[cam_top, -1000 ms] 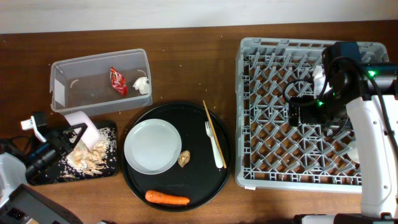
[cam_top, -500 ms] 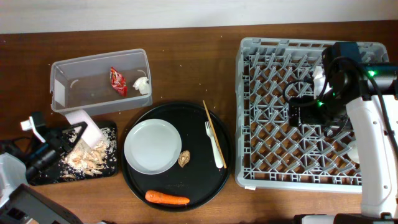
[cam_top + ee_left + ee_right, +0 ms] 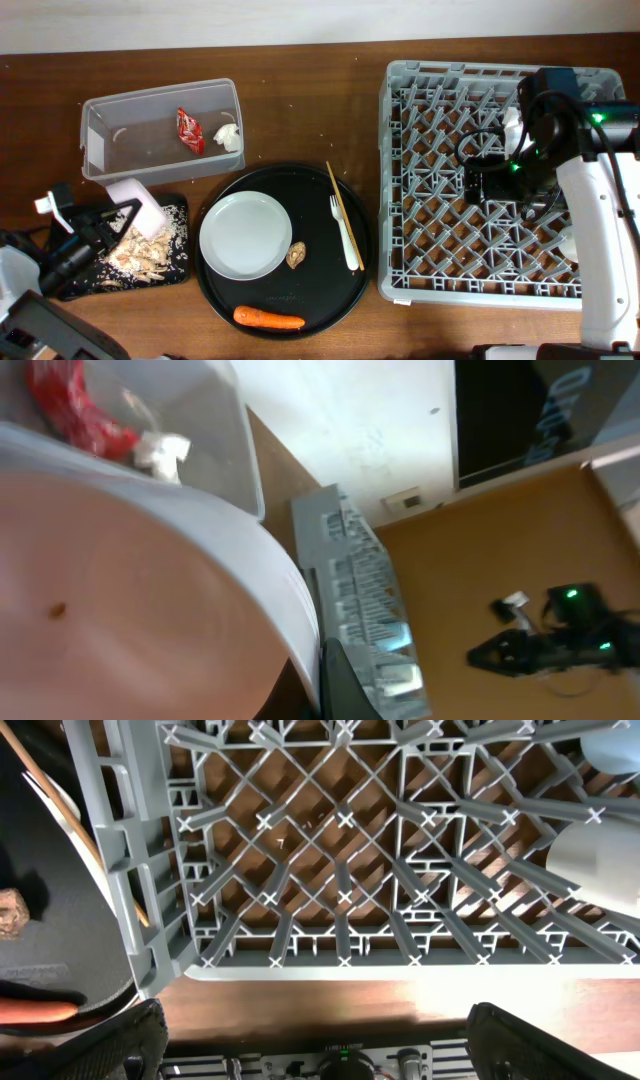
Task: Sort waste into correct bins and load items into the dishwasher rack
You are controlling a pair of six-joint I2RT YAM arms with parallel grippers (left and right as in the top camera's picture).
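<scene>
Currently the white-pink bowl [image 3: 135, 200] is tilted over the shallow black tray [image 3: 70, 283], pinched at its rim by the left gripper [image 3: 112, 216]; beige food scraps [image 3: 140, 255] lie in that tray beneath it. The left wrist view shows what the overhead does not: the bowl's pale pink inner wall fills the lower left of the frame, with one small dark speck on it. Just beyond stands the clear tub [image 3: 100, 125], holding one red wrapper [image 3: 189, 130] and one white tissue [image 3: 230, 137]. The round black tray [image 3: 320, 180] to the right carries one grey plate [image 3: 245, 235], one brown lump [image 3: 297, 254], one carrot [image 3: 269, 319], one white fork [image 3: 346, 238] and the chopsticks [image 3: 338, 205], which read as a single thin line, so their count cannot be told. The dishwasher rack [image 3: 430, 180] sits at the far right; the right gripper [image 3: 315, 1015] hangs above it with fingers spread wide, holding nothing. The right wrist and overhead views both show a pale rounded object [image 3: 600, 860] in the rack; what it is cannot be told.
</scene>
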